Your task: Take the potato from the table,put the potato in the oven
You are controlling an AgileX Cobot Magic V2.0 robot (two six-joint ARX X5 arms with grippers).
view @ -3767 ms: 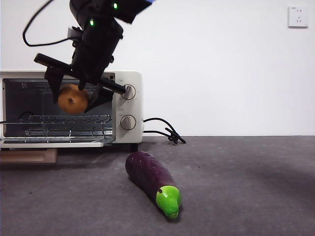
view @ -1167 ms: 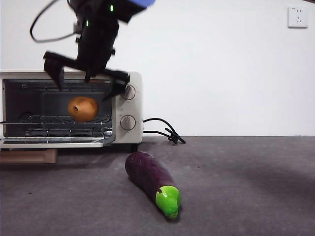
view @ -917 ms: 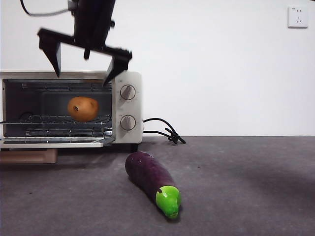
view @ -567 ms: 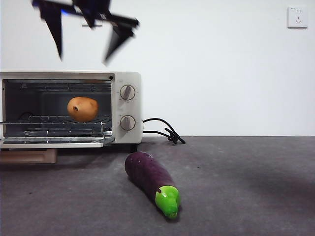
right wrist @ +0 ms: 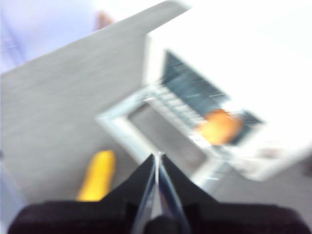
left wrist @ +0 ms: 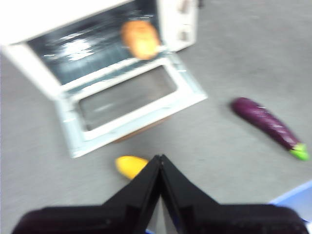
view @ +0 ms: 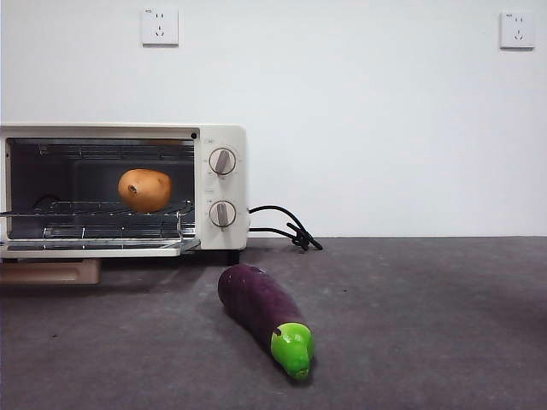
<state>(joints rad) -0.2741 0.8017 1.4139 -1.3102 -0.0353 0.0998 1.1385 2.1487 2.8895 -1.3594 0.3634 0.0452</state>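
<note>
The orange-brown potato lies on the wire rack inside the cream-white oven, whose door hangs open. Neither gripper shows in the front view. In the left wrist view the potato sits in the oven far beyond my left gripper, whose jaws meet with nothing between them. The blurred right wrist view also shows the potato in the oven, well away from my right gripper, which is shut and empty too. The dark grey table spans the foreground.
A long purple eggplant with a green tip lies on the table in front of the oven. The black cord trails to the oven's right. A yellow object lies near the open door. Two wall outlets sit high behind.
The arm that held the potato let it go on the rack, rose with jaws wide apart and left the front view. The potato stays in the oven.
</note>
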